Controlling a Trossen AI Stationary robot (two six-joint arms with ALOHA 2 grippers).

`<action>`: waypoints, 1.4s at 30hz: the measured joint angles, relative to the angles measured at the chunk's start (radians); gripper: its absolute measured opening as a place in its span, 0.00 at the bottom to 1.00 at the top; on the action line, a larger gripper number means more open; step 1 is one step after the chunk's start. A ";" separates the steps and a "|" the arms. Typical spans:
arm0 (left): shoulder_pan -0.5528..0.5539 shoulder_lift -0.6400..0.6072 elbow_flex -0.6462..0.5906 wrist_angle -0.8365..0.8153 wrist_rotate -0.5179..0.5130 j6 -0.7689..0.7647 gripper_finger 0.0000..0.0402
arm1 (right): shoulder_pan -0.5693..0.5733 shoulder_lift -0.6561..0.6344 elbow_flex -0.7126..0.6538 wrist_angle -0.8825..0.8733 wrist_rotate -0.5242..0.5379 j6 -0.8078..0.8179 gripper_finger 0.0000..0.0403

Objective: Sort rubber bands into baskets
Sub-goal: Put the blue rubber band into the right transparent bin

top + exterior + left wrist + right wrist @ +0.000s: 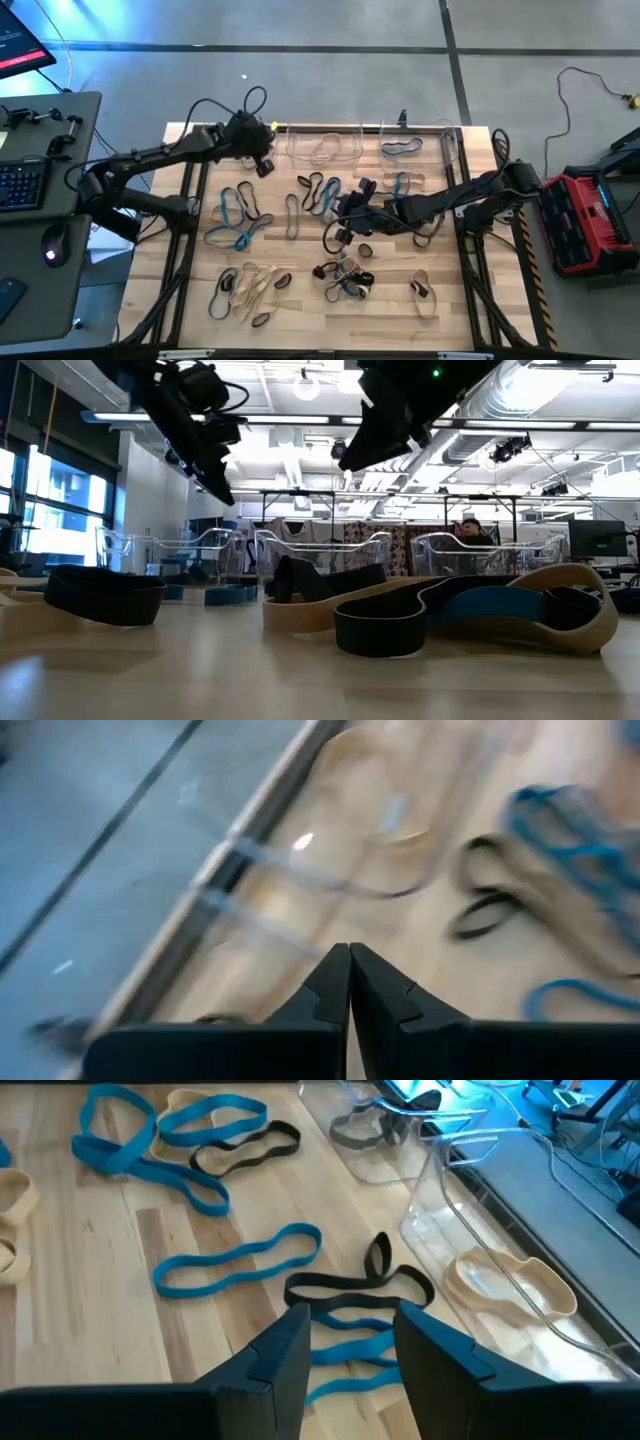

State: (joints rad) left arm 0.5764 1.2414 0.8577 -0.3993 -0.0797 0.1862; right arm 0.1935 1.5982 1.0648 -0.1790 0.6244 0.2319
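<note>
Progress: early; most rubber bands (243, 222) lie loose on the table (180, 310), sorting largely left to do.
Baskets: three clear bins along the far edge, beyond both claws; middle basket (325, 146) holds tan bands, right basket (420, 143) a blue one, left basket's contents unclear (hidden by the arm).
Left gripper (349, 982): fingers pressed together, empty, just beside the baskets.
Right gripper (350, 1342): fingers apart, poised over a black band (355, 1288) and blue band directly ahead.

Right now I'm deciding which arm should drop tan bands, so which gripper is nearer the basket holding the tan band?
Left. The left gripper sits just beside the basket holding the tan band, at the table's far edge. The right gripper is mid-table among loose bands.
</note>
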 joint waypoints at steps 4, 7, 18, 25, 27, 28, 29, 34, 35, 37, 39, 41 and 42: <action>-0.043 -0.058 -0.095 0.110 0.088 -0.044 0.00 | -0.018 0.005 -0.051 0.094 -0.039 -0.004 0.33; -0.088 -0.115 -0.152 0.135 0.098 -0.051 0.00 | -0.030 0.008 -0.119 0.234 -0.097 -0.004 0.33; -0.309 -0.331 -0.207 -0.078 0.151 -0.084 0.00 | -0.030 0.008 -0.268 0.470 -0.107 0.022 0.33; -0.518 -0.363 -0.206 -0.158 0.179 -0.210 0.00 | -0.029 0.008 -0.268 0.477 -0.110 0.022 0.33; -0.583 -0.361 -0.206 -0.188 0.176 -0.244 0.00 | -0.029 0.008 -0.268 0.477 -0.110 0.022 0.33; -0.615 -0.358 -0.206 -0.205 0.169 -0.266 0.00 | -0.029 0.008 -0.268 0.476 -0.110 0.022 0.33; -0.645 -0.356 -0.206 -0.226 0.155 -0.287 0.00 | -0.029 0.008 -0.268 0.477 -0.109 0.022 0.33; -0.763 -0.342 -0.206 -0.347 0.063 -0.388 0.00 | -0.029 0.008 -0.268 0.479 -0.109 0.016 0.33; -0.780 -0.337 -0.206 -0.356 0.038 -0.408 0.01 | -0.029 0.008 -0.268 0.481 -0.109 0.014 0.33; -0.806 -0.327 -0.206 -0.351 0.018 -0.436 0.02 | -0.029 0.008 -0.268 0.483 -0.109 0.014 0.33; -0.823 -0.309 -0.206 -0.366 0.017 -0.447 0.05 | -0.029 0.008 -0.268 0.484 -0.109 0.014 0.33; -0.834 -0.287 -0.206 -0.371 0.016 -0.447 0.07 | -0.029 0.008 -0.268 0.484 -0.109 0.014 0.33; -0.837 -0.276 -0.206 -0.376 0.010 -0.446 0.09 | -0.029 0.008 -0.268 0.484 -0.109 0.014 0.33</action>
State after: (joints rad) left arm -0.2601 0.9657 0.6518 -0.7752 -0.0698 -0.2601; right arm 0.1642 1.6066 0.7963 0.3047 0.5152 0.2462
